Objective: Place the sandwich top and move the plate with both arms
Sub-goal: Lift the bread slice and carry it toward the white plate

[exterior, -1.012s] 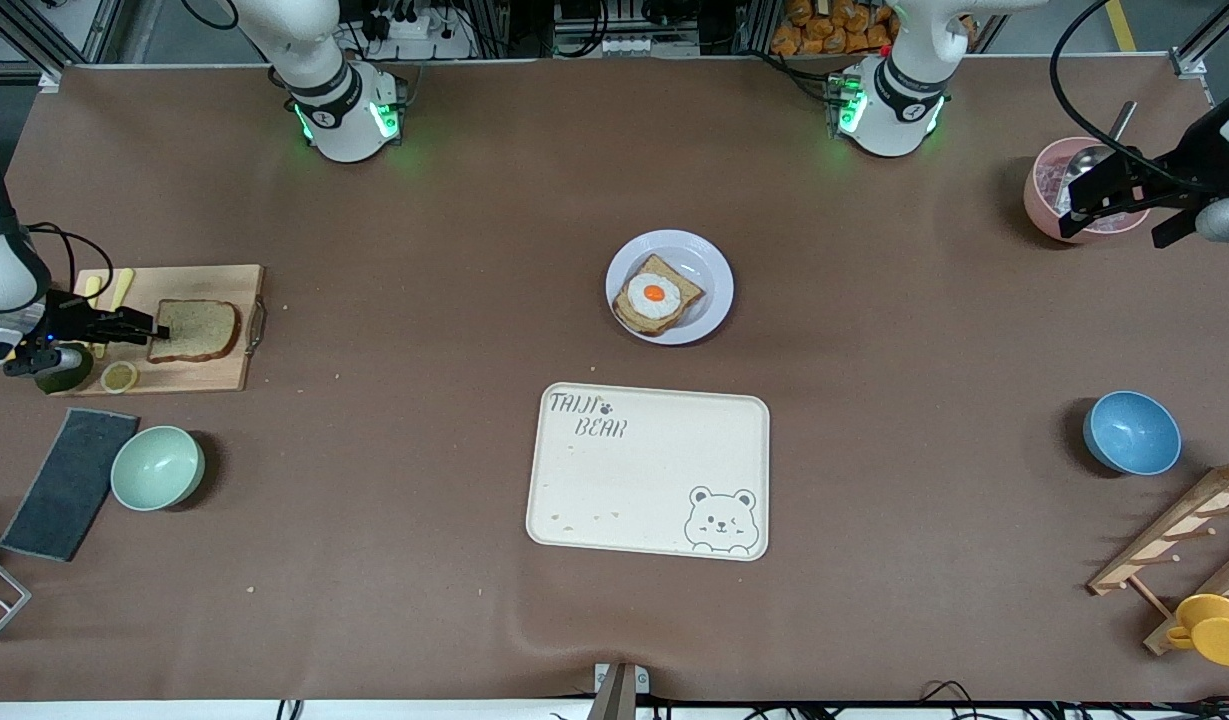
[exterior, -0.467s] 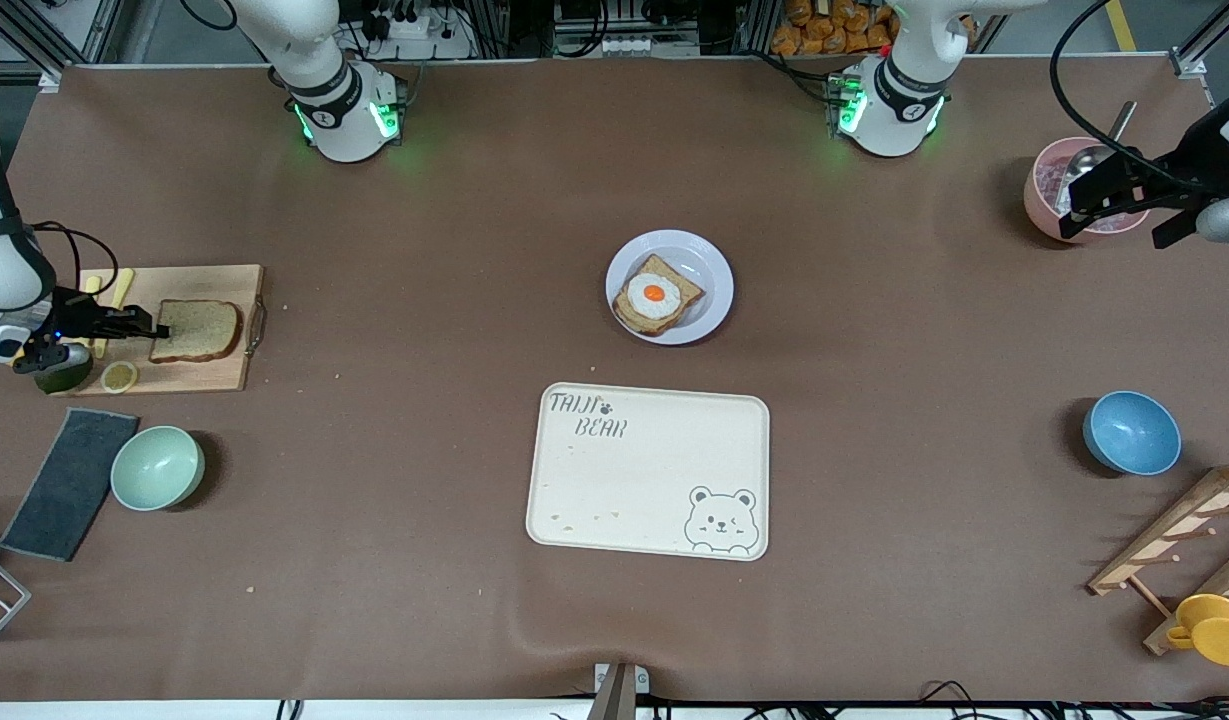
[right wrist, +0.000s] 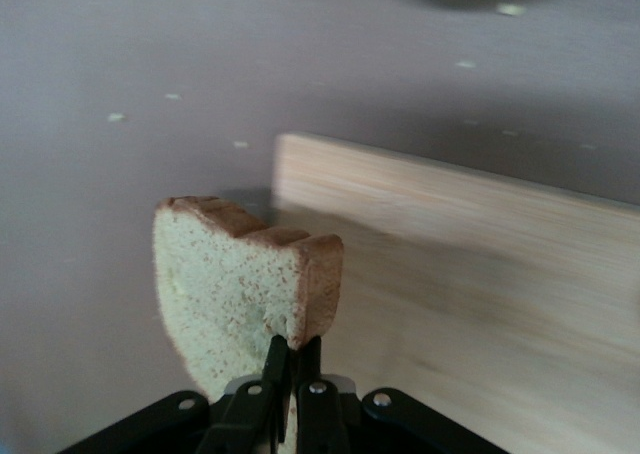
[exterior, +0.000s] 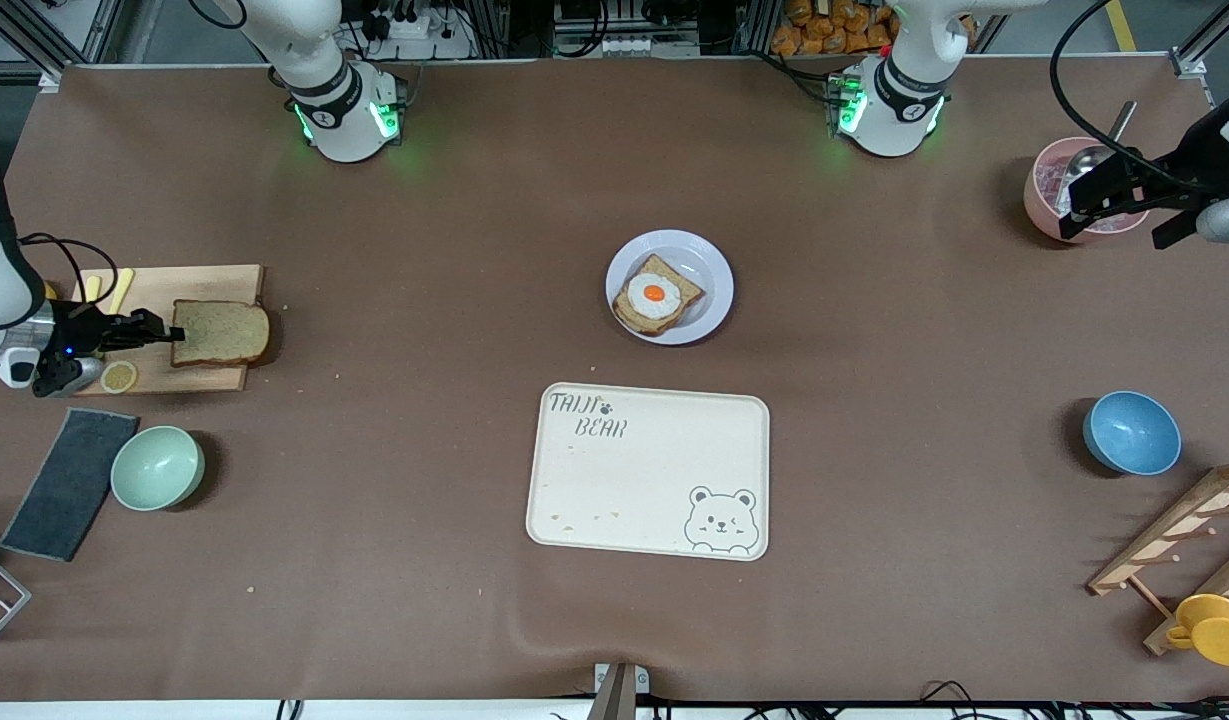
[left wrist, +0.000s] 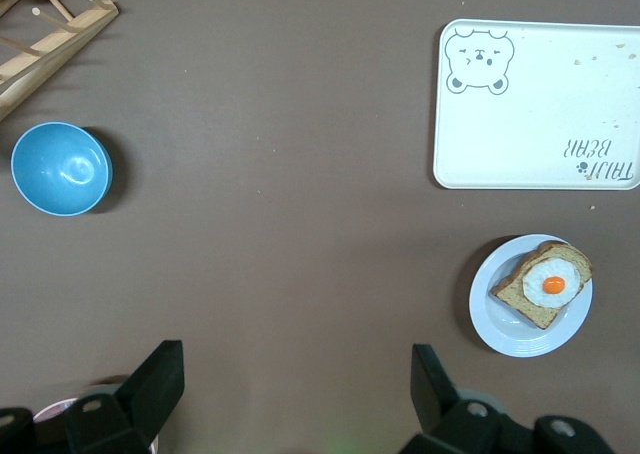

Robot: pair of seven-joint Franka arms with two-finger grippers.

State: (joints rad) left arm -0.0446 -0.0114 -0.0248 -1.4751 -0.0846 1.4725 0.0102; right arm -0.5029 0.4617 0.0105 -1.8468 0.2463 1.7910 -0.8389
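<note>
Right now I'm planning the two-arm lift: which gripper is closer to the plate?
Neither is close. Right gripper holds the sandwich top over the cutting board; left gripper waits over the pink bowl. Plate sits midway.

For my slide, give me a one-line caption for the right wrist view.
Right pincer shut on the sandwich top, lifting the slice above the wooden cutting board.

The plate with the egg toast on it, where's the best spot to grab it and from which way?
Grip the plate by its bare raised rim, probably from the left arm's end of the table, where most rim shows beside the egg toast. The left end effector, open over the pink bowl, is free; the right end effector is shut on the sandwich top.
</note>
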